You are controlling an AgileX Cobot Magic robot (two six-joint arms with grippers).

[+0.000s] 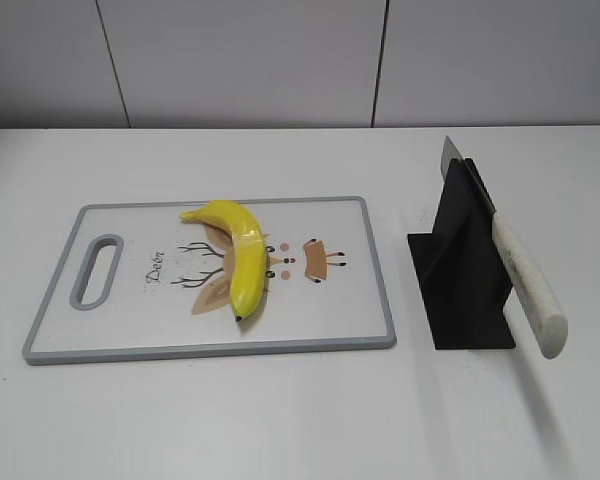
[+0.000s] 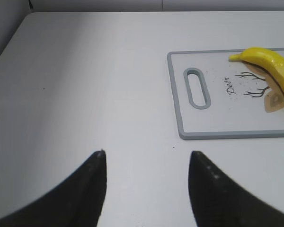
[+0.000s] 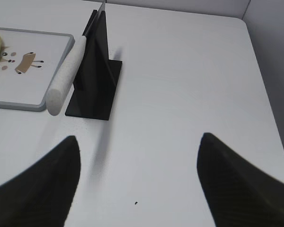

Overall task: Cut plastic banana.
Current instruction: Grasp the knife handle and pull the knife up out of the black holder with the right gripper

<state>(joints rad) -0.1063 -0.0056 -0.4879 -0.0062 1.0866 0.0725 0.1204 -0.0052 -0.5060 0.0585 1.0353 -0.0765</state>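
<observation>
Grippers first: the left gripper [image 2: 146, 163] is spread wide with nothing between its fingers, hanging over bare white surface [image 2: 85, 85], with the cutting board's handle end ahead and to its right. Right gripper [image 3: 137, 156] is spread even wider, also gripping nothing, over the surface near the black knife stand [image 3: 94, 75].

Knife [image 1: 515, 270] sits in that stand, white handle sloping down toward the camera in the exterior view and the blade poking up out the back. Stand is just off the right edge of the cutting board [image 1: 130, 330], not touching it as far as I can see.

Plastic banana [image 1: 242, 255] lies on the board, roughly in the middle, right over the deer cartoon print [image 1: 315, 258]. Stem end points to the back left, dark tip toward the front edge. Looks whole, no cut in it.
</observation>
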